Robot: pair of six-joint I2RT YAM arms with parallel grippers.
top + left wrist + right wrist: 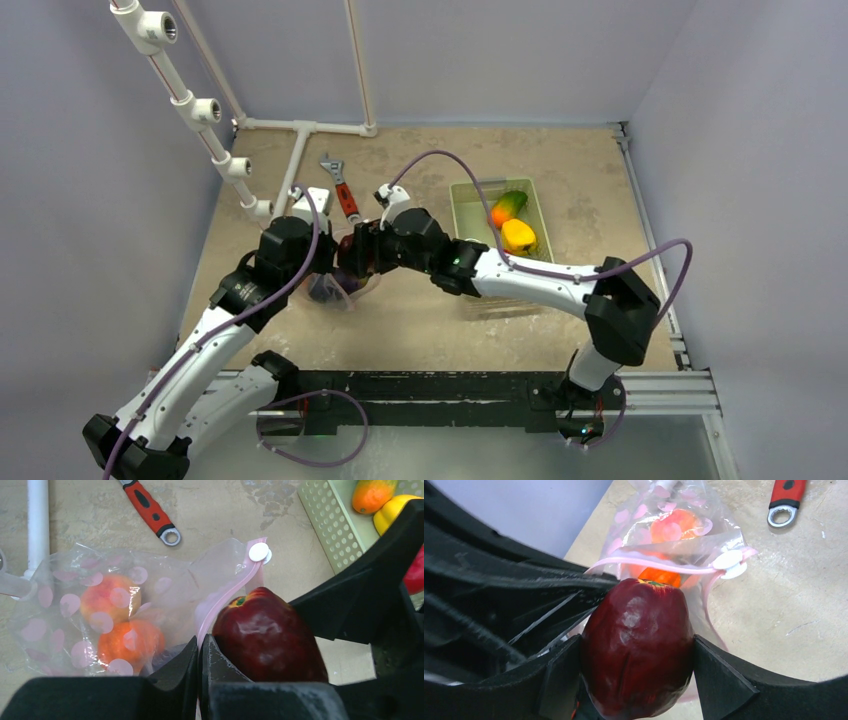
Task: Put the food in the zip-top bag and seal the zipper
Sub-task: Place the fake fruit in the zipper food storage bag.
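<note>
The clear zip-top bag lies on the table with two orange pieces of food inside. My left gripper is shut on the pink zipper strip at the bag's mouth, holding that edge up. A white slider sits at the strip's far end. My right gripper is shut on a dark red round food piece, held right at the open mouth, beside the left fingers. In the top view both grippers meet over the bag, which is mostly hidden there.
A pale green mesh basket to the right holds a yellow pepper and an orange-green piece. A red-handled wrench lies behind the bag. White pipes run along the back left.
</note>
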